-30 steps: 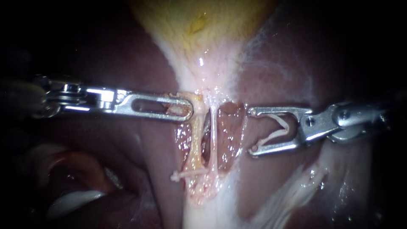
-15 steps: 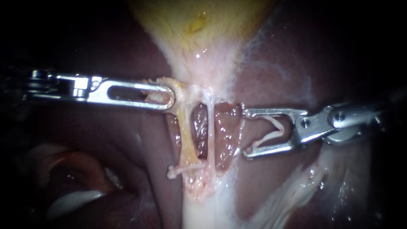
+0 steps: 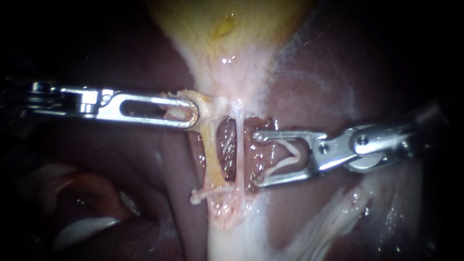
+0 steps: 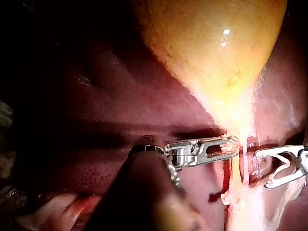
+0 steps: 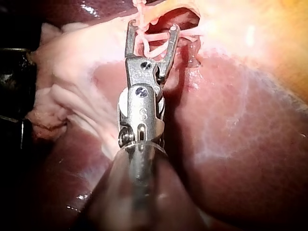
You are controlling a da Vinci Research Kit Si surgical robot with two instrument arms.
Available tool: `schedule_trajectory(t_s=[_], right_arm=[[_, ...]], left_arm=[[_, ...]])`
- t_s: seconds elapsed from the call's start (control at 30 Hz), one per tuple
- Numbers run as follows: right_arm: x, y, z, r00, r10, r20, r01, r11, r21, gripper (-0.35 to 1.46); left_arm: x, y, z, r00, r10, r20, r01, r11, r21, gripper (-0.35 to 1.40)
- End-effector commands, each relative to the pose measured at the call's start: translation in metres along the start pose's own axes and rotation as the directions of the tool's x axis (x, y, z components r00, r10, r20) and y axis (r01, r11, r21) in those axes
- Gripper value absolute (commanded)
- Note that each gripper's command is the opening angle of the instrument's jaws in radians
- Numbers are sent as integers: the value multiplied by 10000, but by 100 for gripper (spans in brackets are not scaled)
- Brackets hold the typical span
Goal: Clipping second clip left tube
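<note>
Left tube (image 3: 211, 154): yellowish strand from gallbladder (image 3: 227, 34) neck down to a set clip (image 3: 207, 195) across its lower end; thin right tube (image 3: 239, 150) just beside it.
Left instrument (image 3: 192, 113): jaws clamped on the left tube's upper end, holding it taut.
Right instrument (image 3: 257, 159): jaws wide, carrying a loaded clip (image 3: 297, 156); tips beside the right tube, short of the left.
Liver (image 3: 328, 87): beneath.
Hazards: clip catching the right tube; closing half across; overtension tearing the strand.
</note>
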Motion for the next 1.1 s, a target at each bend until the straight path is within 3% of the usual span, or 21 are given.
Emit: schedule_trajectory(t_s=[0.03, 0.4, 0.73, 1.1], right_arm=[[-2, 0, 6, 10000, 52, 6, -52, 10000, 14, 50], [-13, -3, 63, 9989, 465, -2, -465, 9980, 438, 50], [-9, -4, 87, 9886, 1336, -696, -1250, 9853, 1161, 48], [-19, -6, 107, 9773, 1971, -782, -1841, 9717, 1479, 44]], left_arm=[[0, -1, 0, 10000, 1, 4, -1, 10000, -10, -35], [2, -5, 2, 10000, 49, 28, -49, 10000, -29, -35], [2, -5, 4, 10000, 45, 17, -45, 10000, -18, -35], [2, -5, 6, 10000, 45, 25, -45, 10000, -24, -35]])
